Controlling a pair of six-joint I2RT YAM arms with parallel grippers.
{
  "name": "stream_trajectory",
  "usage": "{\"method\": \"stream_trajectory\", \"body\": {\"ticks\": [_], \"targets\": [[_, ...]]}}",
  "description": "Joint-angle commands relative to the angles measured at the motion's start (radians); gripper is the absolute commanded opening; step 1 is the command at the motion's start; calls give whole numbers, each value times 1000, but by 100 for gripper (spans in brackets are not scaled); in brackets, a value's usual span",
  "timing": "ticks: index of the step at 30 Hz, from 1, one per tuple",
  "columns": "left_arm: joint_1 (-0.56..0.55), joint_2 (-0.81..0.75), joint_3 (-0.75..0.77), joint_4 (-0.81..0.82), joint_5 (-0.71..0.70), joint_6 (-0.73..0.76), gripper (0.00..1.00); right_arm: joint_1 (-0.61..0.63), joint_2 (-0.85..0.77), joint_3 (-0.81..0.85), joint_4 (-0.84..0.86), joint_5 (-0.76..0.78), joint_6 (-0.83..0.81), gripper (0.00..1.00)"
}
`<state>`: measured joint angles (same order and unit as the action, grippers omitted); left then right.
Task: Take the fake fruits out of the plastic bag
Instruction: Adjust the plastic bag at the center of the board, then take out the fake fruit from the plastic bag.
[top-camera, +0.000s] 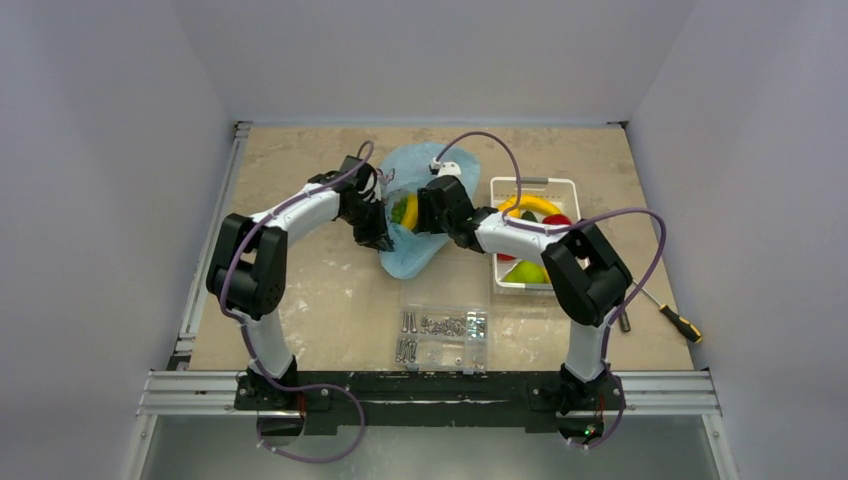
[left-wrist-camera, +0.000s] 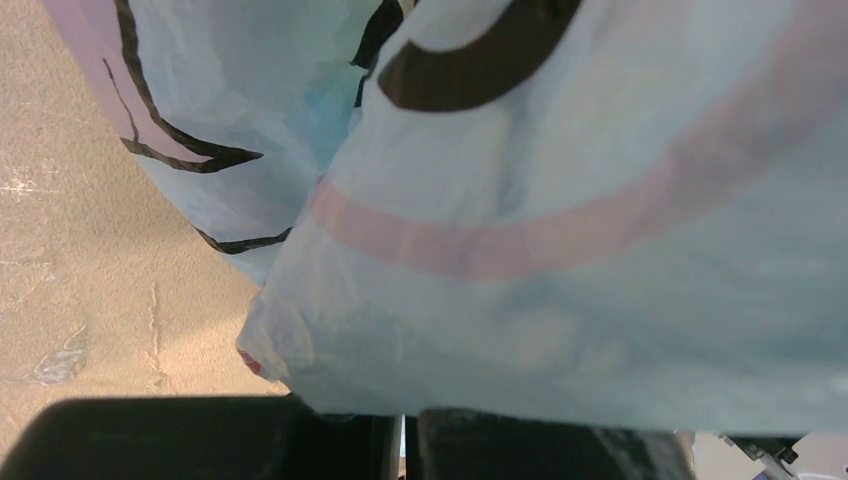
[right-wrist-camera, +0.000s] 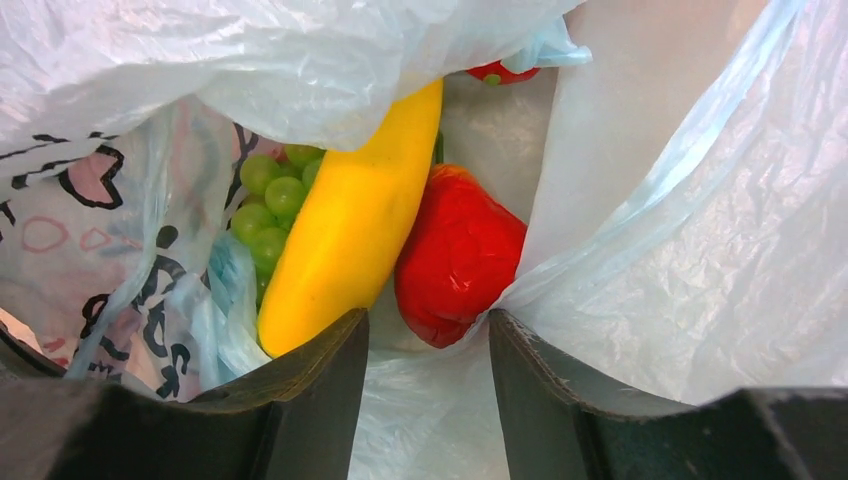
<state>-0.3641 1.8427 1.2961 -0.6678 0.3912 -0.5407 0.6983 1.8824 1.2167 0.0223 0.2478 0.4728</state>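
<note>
A: L tool (left-wrist-camera: 405, 445) state?
B: Pressed together, pinching plastic bag (left-wrist-camera: 560, 300), mid counter (top-camera: 330, 290). R tool (right-wrist-camera: 428, 380) spread inside bag mouth, facing yellow fruit (right-wrist-camera: 350, 230), red fruit (right-wrist-camera: 455, 255), grapes (right-wrist-camera: 270, 195). Print (left-wrist-camera: 470, 75): dark cartoon outlines.

Toward your worktop's (top-camera: 330, 300) right edge sits a white slotted basket (top-camera: 535, 183); by the near edge, a clear compartment box (top-camera: 443, 352) holding what look like screws (top-camera: 440, 325); a screwdriver (top-camera: 682, 324) at the near-right corner.

- Light-blue bag (left-wrist-camera: 560, 330), dark print and pink band, filling most of view.
- Beige table (left-wrist-camera: 90, 260) at left.
- Left gripper (left-wrist-camera: 405, 438) closed on bag at bottom edge.
</note>
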Motion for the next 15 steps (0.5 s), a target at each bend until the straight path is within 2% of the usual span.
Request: {"method": "stream_trajectory", "body": {"ticks": [1, 9, 12, 15], "targets": [[-12, 10, 34, 10, 28, -16, 0, -11, -17, 56, 30, 36, -30, 46], [-14, 7, 35, 10, 34, -16, 0, -15, -51, 106, -8, 20, -50, 36], [-14, 7, 38, 10, 38, -18, 0, -16, -80, 103, 21, -32, -49, 37], [-15, 4, 39, 12, 44, -19, 0, -40, -37, 134, 21, -40, -43, 40]]}}
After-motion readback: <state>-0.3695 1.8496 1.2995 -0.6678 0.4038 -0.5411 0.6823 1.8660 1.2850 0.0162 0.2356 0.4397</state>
